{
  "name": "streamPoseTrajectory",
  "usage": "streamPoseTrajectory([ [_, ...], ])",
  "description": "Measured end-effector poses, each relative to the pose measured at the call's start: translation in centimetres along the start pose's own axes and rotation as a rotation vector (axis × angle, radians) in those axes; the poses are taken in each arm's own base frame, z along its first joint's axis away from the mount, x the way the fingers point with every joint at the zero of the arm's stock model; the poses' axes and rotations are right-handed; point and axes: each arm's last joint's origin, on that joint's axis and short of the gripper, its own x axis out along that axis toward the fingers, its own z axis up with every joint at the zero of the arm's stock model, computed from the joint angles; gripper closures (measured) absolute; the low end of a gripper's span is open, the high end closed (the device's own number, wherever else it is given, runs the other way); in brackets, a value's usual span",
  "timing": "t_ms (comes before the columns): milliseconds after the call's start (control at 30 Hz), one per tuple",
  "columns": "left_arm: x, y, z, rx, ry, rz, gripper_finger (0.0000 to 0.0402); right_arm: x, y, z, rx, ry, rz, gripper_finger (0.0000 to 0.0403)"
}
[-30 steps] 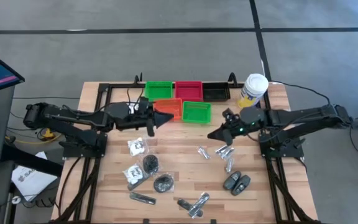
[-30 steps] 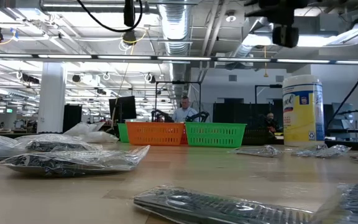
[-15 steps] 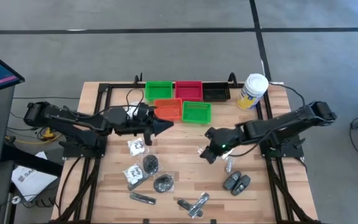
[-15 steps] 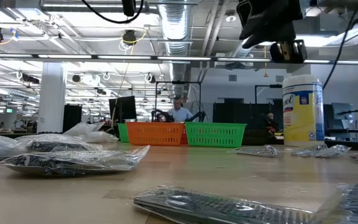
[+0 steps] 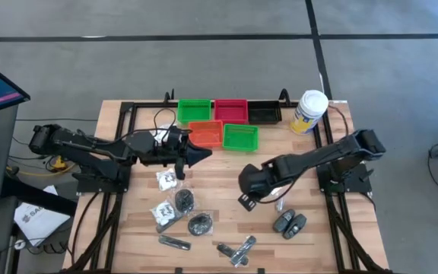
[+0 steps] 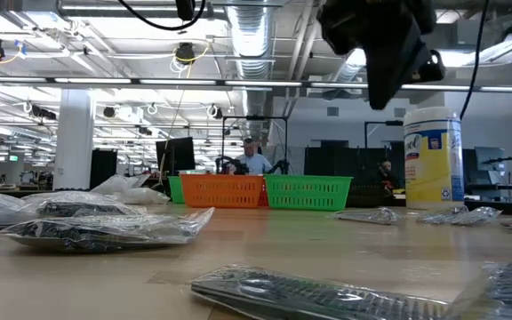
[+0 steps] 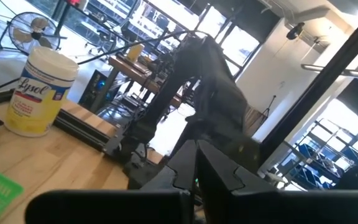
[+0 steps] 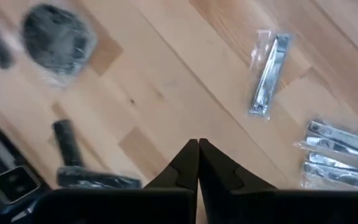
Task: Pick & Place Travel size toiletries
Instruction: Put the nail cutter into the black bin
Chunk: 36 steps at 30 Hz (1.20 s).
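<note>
The toiletries lie scattered on the wooden table: a clear packet with white contents (image 5: 167,179), black round pieces (image 5: 183,200) (image 5: 200,224), silvery tubes (image 5: 280,201) and dark grey ovals (image 5: 289,222). My right gripper (image 5: 243,200) hangs shut above the table's middle and touches nothing. In the right wrist view its gripper (image 8: 197,144) points down at bare wood, between a black round piece (image 8: 58,40) and a silvery sachet (image 8: 267,74). My left gripper (image 5: 204,152) is shut and waits level in front of the trays.
Green, red, orange and black trays (image 5: 220,122) stand at the far edge, with the white canister (image 5: 310,110) to their right. More packets lie near the front edge (image 5: 175,242) (image 5: 242,250). In the low view the right gripper (image 6: 380,44) hangs high above the table.
My right gripper has swung down and toward the table's near edge, still above the table's middle. It has tipped to point down at the wood. The toiletries have stayed where they were.
</note>
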Motion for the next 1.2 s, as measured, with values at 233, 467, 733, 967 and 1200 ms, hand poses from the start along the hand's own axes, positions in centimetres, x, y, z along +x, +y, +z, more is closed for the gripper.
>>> streamPoseTrajectory([
  [233,0.0,0.0,0.0,0.0,0.003,-0.004,0.0395,2.6,0.1,0.2,0.018,0.059,-0.062,0.0363],
  [467,0.0,0.0,0.0,0.0,0.006,-0.007,0.0395,3.7,-0.5,1.0,0.006,0.077,-0.106,0.031],
  [733,0.0,-0.1,-0.1,-0.003,0.019,-0.027,0.0395,3.8,-1.9,2.8,0.023,0.037,-0.128,0.0264],
  [967,0.0,-0.2,-0.2,-0.006,0.045,-0.063,0.0395,4.2,-3.0,4.0,0.064,0.021,-0.127,0.0239],
  [1200,0.0,-0.2,-0.2,-0.008,0.066,-0.092,0.0395,6.5,-2.4,3.3,0.055,0.05,-0.175,0.0234],
])
